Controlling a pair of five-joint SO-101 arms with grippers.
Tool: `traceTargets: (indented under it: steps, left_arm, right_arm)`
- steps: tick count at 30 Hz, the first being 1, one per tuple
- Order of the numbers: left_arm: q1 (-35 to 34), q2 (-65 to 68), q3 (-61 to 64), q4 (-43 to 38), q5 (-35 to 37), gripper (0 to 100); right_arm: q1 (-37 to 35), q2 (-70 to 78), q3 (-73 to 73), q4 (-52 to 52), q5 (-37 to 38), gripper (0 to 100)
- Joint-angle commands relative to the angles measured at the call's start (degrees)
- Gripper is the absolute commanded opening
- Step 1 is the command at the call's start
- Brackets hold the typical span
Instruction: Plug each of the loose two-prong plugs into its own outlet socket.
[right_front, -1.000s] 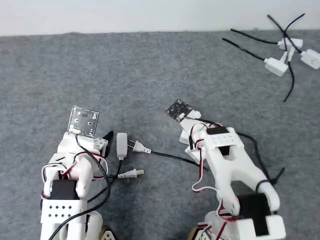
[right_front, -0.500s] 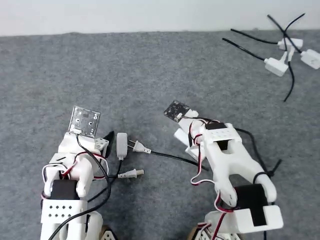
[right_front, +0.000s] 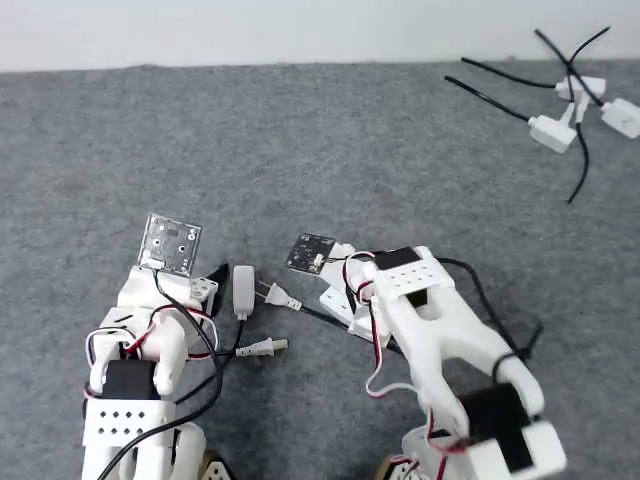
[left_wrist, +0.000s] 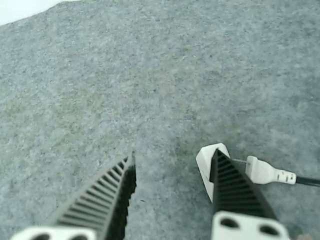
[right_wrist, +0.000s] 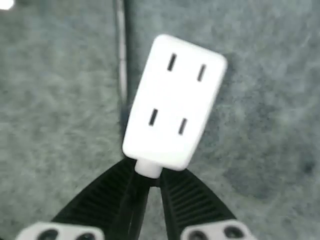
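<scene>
Outlet socket — in right claw

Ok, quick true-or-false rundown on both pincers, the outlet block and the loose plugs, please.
1. The right pincer is shut on the white outlet block. True.
2. A plug already sits in that outlet block. False: all four of its slots are empty.
3. The left pincer is open. True.
4. The left pincer holds a two-prong plug. False: it holds nothing; the nearest plug lies on the carpet beside it.
5. A second plug lies loose on the carpet between the arms. True.
</scene>
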Motion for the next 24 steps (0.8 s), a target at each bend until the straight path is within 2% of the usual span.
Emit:
traceTargets:
  steps: [1,7,13,24]
  left_arm:
    - [0.35,-1.05,-0.66,-1.58,0.09,24]
    - [0.35,-1.05,-0.66,-1.58,0.09,24]
    - [0.18,-1.05,-0.66,-1.58,0.09,24]
    - [0.09,-0.97,-0.66,-1.58,0.09,24]
  right_arm:
    - [-0.22,-8.84,-0.62,2.77,-2.37,0.9]
    - [-0.57,-17.63,-0.53,8.66,-3.43,1.1]
    - [1.54,-20.09,-0.53,12.26,-3.69,1.2]
    - [16.13,-31.34,-4.4,16.92,-3.25,1.2]
